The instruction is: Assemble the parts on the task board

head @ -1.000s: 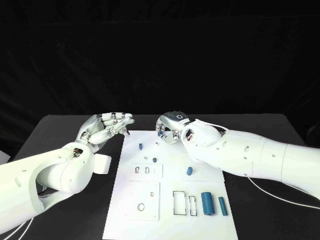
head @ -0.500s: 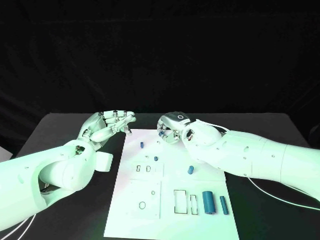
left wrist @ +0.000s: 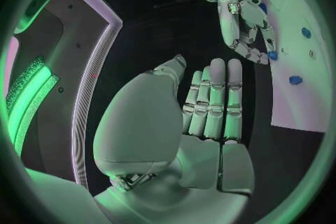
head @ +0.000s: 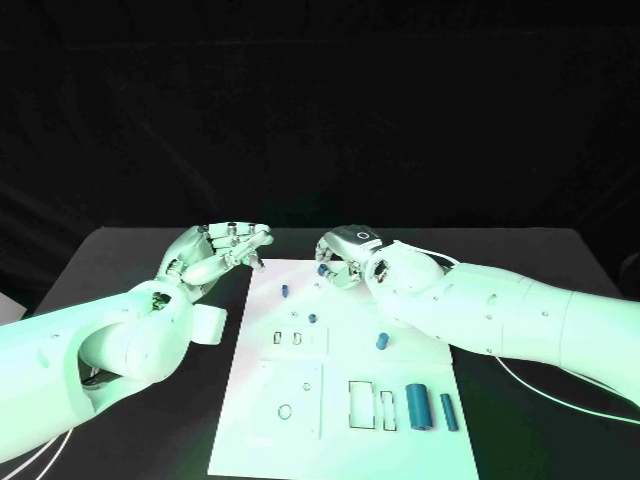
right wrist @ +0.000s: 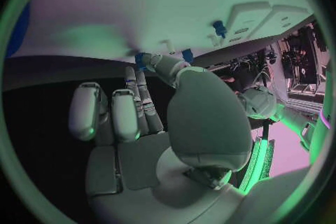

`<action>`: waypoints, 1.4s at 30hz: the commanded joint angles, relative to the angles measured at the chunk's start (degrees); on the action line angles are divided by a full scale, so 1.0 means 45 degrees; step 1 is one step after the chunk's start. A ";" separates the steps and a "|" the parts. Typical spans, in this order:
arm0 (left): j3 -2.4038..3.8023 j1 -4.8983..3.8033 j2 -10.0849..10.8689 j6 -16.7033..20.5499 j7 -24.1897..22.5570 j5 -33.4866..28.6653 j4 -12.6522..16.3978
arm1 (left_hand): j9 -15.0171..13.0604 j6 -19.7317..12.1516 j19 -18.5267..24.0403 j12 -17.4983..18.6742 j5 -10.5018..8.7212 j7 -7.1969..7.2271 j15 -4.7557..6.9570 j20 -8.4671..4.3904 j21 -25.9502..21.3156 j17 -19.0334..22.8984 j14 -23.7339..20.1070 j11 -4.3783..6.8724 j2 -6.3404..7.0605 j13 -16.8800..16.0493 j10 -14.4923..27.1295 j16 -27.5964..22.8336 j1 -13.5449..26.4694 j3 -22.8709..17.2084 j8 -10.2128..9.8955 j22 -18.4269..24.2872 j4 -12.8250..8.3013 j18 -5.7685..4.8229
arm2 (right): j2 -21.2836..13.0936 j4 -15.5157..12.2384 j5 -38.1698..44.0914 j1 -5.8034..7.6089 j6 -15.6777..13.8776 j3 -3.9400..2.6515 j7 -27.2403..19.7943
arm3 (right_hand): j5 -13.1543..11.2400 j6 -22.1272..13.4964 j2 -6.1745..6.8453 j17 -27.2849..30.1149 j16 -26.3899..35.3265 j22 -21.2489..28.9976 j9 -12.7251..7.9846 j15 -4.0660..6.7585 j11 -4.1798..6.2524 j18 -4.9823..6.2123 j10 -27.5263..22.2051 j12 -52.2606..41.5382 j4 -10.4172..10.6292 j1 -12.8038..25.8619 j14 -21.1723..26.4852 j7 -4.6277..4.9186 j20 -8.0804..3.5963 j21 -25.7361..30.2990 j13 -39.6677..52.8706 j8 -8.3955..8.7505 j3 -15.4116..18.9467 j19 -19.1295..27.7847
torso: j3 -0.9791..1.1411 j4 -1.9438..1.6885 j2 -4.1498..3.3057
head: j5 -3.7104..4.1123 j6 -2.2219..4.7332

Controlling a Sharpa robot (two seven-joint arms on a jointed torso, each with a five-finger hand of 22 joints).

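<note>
R hand [head: 346, 255] pinches a small blue part [head: 323, 269] at far end of task board [head: 335, 420]. L hand [head: 216, 252] beside board, fingers together, holding nothing.

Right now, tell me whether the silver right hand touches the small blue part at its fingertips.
Touching: the right wrist view shows the small blue part pinched in the right hand.

The fingertips of the right hand [head: 346, 258] are visible in the head view, and the small blue part [left wrist: 271, 55] at them is seen there too. The near edge of the task board [head: 263, 440] is cut off by the picture's bottom
</note>
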State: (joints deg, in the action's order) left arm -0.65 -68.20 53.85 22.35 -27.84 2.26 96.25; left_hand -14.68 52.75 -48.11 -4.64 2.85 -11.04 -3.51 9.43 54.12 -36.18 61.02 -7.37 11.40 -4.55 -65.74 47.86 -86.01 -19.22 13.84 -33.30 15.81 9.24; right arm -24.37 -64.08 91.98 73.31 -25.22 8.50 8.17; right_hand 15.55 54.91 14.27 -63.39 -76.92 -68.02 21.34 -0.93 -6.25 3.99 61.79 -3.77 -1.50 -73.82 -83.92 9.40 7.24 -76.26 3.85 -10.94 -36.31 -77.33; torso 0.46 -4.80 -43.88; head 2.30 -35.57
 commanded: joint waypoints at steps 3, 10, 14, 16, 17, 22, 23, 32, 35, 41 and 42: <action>0.0012 -0.0026 0.0010 -0.0223 -0.0053 -0.0039 0.0015 | -0.0020 -0.0020 0.0100 0.0083 -0.0004 0.0050 0.0000 0.0011 0.0087 -0.0012 -0.0112 0.0013 -0.0022 -0.0014 -0.0007 0.0083 0.0057 -0.0065 -0.0073 -0.0016 -0.0005 0.0244 | -0.0081 -0.0043 -0.0063 0.0009 -0.0312 -0.0005 -0.0041 | -0.0058 -0.0245 0.0182 0.0263 0.0140 0.0423 -0.0031 -0.0102 -0.0018 0.0276 -0.0340 0.0055 0.0001 -0.0053 -0.0109 -0.0066 0.0013 0.0356 0.0024 0.0191 0.0408 0.0205 | 0.0000 0.0038 0.0014 | -0.0052 -0.0037; 0.0012 -0.0028 0.0055 -0.0212 -0.0056 -0.0072 -0.0050 | -0.0021 -0.0044 0.0125 0.0092 -0.0005 0.0041 -0.0006 0.0014 0.0117 -0.0013 -0.0125 0.0006 -0.0014 -0.0012 0.0013 0.0097 0.0067 -0.0070 -0.0086 -0.0038 -0.0005 0.0243 | -0.0771 -0.0771 -0.0243 0.0033 -0.0539 -0.0006 -0.0049 | -0.0046 -0.0253 0.0172 0.0337 0.0168 0.0469 -0.0027 -0.0098 -0.0013 0.0282 -0.0409 0.0033 0.0032 -0.0095 -0.0106 -0.0081 0.0013 0.0428 0.0050 0.0236 0.0685 0.0197 | 0.0012 0.0071 0.0014 | -0.0055 0.0000; 0.0012 -0.0029 0.0068 -0.0219 -0.0063 -0.0088 -0.0088 | -0.0021 -0.0044 0.0125 0.0092 -0.0005 0.0041 -0.0006 0.0014 0.0117 -0.0013 -0.0125 0.0006 -0.0014 -0.0012 0.0013 0.0097 0.0067 -0.0070 -0.0086 -0.0038 -0.0005 0.0243 | -0.1519 -0.1643 -0.0491 0.0107 -0.0700 -0.0046 -0.0053 | -0.0030 -0.0207 0.0127 0.0364 0.0176 0.0371 -0.0019 -0.0079 0.0017 0.0259 -0.0266 -0.0022 0.0076 -0.0132 -0.0106 -0.0071 -0.0001 0.0389 0.0096 0.0250 0.0832 0.0107 | 0.0012 0.0093 0.0023 | 0.0008 0.0046; 0.0011 -0.0028 0.0074 -0.0221 -0.0068 -0.0094 -0.0112 | -0.0021 -0.0044 0.0125 0.0092 -0.0005 0.0041 -0.0006 0.0014 0.0117 -0.0013 -0.0125 0.0006 -0.0014 -0.0012 0.0013 0.0097 0.0067 -0.0070 -0.0086 -0.0038 -0.0005 0.0243 | -0.1980 -0.2140 -0.0751 0.0172 -0.0728 -0.0099 -0.0067 | -0.0019 -0.0121 0.0078 0.0122 0.0027 0.0047 -0.0005 -0.0041 0.0069 0.0190 0.0115 -0.0125 0.0126 -0.0163 -0.0186 -0.0075 -0.0039 0.0192 0.0170 0.0252 0.0821 -0.0116 | 0.0019 0.0130 0.0045 | 0.0010 0.0066; 0.0011 -0.0028 0.0076 -0.0222 -0.0071 -0.0098 -0.0123 | -0.0021 -0.0044 0.0125 0.0092 -0.0005 0.0041 -0.0006 0.0014 0.0117 -0.0013 -0.0125 0.0006 -0.0014 -0.0012 0.0013 0.0097 0.0067 -0.0070 -0.0086 -0.0038 -0.0005 0.0243 | -0.2262 -0.2432 -0.0971 0.0221 -0.0719 -0.0128 -0.0083 | -0.0018 -0.0115 0.0079 0.0080 -0.0001 0.0004 -0.0005 -0.0037 0.0076 0.0181 0.0171 -0.0134 0.0133 -0.0166 -0.0200 -0.0076 -0.0047 0.0166 0.0178 0.0257 0.0809 -0.0145 | 0.0017 0.0141 0.0052 | 0.0008 0.0068; 0.0010 -0.0027 0.0082 -0.0233 -0.0081 -0.0108 -0.0173 | -0.0024 -0.0053 0.0143 0.0095 -0.0005 0.0043 -0.0008 0.0016 0.0139 -0.0013 -0.0134 0.0004 -0.0015 -0.0012 0.0021 0.0106 0.0060 -0.0081 -0.0091 -0.0054 -0.0012 0.0243 | -0.3662 -0.3845 -0.1903 0.0403 -0.0585 -0.0249 -0.0141 | -0.0022 0.0056 0.0151 -0.0441 -0.0361 -0.0756 0.0033 0.0006 0.0122 0.0017 0.0926 -0.0235 0.0297 -0.0046 -0.0366 0.0000 -0.0087 -0.0326 0.0268 0.0264 0.0587 -0.0603 | 0.0018 0.0230 0.0110 | 0.0019 0.0085; 0.0010 -0.0027 0.0080 -0.0236 -0.0081 -0.0110 -0.0187 | -0.0024 -0.0053 0.0143 0.0095 -0.0005 0.0043 -0.0008 0.0016 0.0139 -0.0013 -0.0134 0.0004 -0.0015 -0.0012 0.0021 0.0106 0.0060 -0.0081 -0.0091 -0.0054 -0.0012 0.0243 | -0.3890 -0.4074 -0.2036 0.0422 -0.0537 -0.0266 -0.0141 | -0.0025 0.0088 0.0169 -0.0521 -0.0420 -0.0866 0.0042 0.0014 0.0134 -0.0005 0.1051 -0.0240 0.0324 -0.0029 -0.0388 0.0003 -0.0094 -0.0398 0.0281 0.0265 0.0535 -0.0665 | 0.0020 0.0243 0.0122 | 0.0024 0.0083; 0.0008 -0.0022 0.0024 -0.0301 -0.0110 -0.0120 -0.0306 | -0.0029 -0.0052 0.0159 0.0092 -0.0005 0.0048 -0.0008 0.0018 0.0158 -0.0013 -0.0139 0.0007 -0.0016 -0.0014 0.0020 0.0117 0.0048 -0.0094 -0.0090 -0.0068 -0.0023 0.0243 | -0.5479 -0.5312 -0.2611 0.0496 0.0016 -0.0333 -0.0068 | -0.0537 0.0316 0.0369 -0.0961 -0.0765 -0.1578 0.0142 0.0168 0.0340 -0.0144 0.2242 -0.0411 0.0460 0.0055 -0.0482 -0.0071 -0.0218 -0.0855 0.0545 0.0267 0.0363 -0.1032 | 0.0061 0.0345 0.0228 | 0.0050 0.0020; 0.0007 -0.0021 0.0010 -0.0311 -0.0116 -0.0121 -0.0330 | -0.0029 -0.0052 0.0159 0.0092 -0.0005 0.0048 -0.0008 0.0018 0.0158 -0.0013 -0.0139 0.0007 -0.0016 -0.0014 0.0020 0.0117 0.0048 -0.0094 -0.0090 -0.0068 -0.0023 0.0243 | -0.5660 -0.5217 -0.2645 0.0500 0.0204 -0.0336 -0.0017 | -0.0560 0.0287 0.0441 -0.1009 -0.0802 -0.1633 0.0143 0.0179 0.0345 -0.0156 0.2351 -0.0428 0.0483 0.0104 -0.0490 -0.0046 -0.0236 -0.0889 0.0596 0.0301 0.0418 -0.1057 | 0.0068 0.0368 0.0249 | 0.0065 0.0002; 0.0006 -0.0019 -0.0015 -0.0324 -0.0122 -0.0122 -0.0365 | -0.0029 -0.0052 0.0159 0.0092 -0.0005 0.0048 -0.0008 0.0018 0.0158 -0.0013 -0.0139 0.0007 -0.0016 -0.0014 0.0020 0.0117 0.0048 -0.0094 -0.0090 -0.0068 -0.0023 0.0243 | -0.5641 -0.4704 -0.2420 0.0503 0.0796 -0.0339 0.0231 | -0.0354 -0.0229 0.0534 -0.0939 -0.0849 -0.1500 0.0078 -0.0004 0.0139 -0.0121 0.1712 0.0021 0.0513 0.0525 -0.0439 0.0097 -0.0099 -0.0753 0.0610 0.0681 0.1544 -0.0937 | 0.0064 0.0367 0.0254 | 0.0063 -0.0010; 0.0006 -0.0019 -0.0018 -0.0328 -0.0121 -0.0122 -0.0366 | -0.0029 -0.0052 0.0159 0.0092 -0.0005 0.0048 -0.0008 0.0018 0.0158 -0.0013 -0.0139 0.0007 -0.0016 -0.0014 0.0020 0.0117 0.0048 -0.0094 -0.0090 -0.0068 -0.0023 0.0243 | -0.5585 -0.4615 -0.2339 0.0503 0.0883 -0.0338 0.0289 | -0.0384 -0.0512 0.0483 -0.0894 -0.0849 -0.1448 0.0036 0.0036 0.0189 -0.0099 0.1656 -0.0009 0.0556 0.0515 -0.0418 0.0005 -0.0098 -0.0694 0.0675 0.0868 0.2178 -0.0896 | 0.0068 0.0367 0.0249 | 0.0068 -0.0012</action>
State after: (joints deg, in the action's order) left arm -0.66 -68.23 53.90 22.03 -27.82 1.99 94.53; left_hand -14.77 52.76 -47.71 -4.43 2.85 -11.05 -3.71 9.41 54.48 -36.16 60.82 -7.37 11.40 -4.53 -65.74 48.08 -86.01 -19.38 13.63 -33.55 15.65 9.24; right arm -49.84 -85.23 80.91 75.56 -24.66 6.99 8.58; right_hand 14.10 53.35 16.66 -67.62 -80.61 -74.73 21.66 -0.48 -5.43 3.92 69.57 -3.90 0.96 -71.99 -83.93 9.58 6.60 -79.69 6.77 -7.46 -27.89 -81.53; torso 0.74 -3.15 -42.75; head 2.57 -35.61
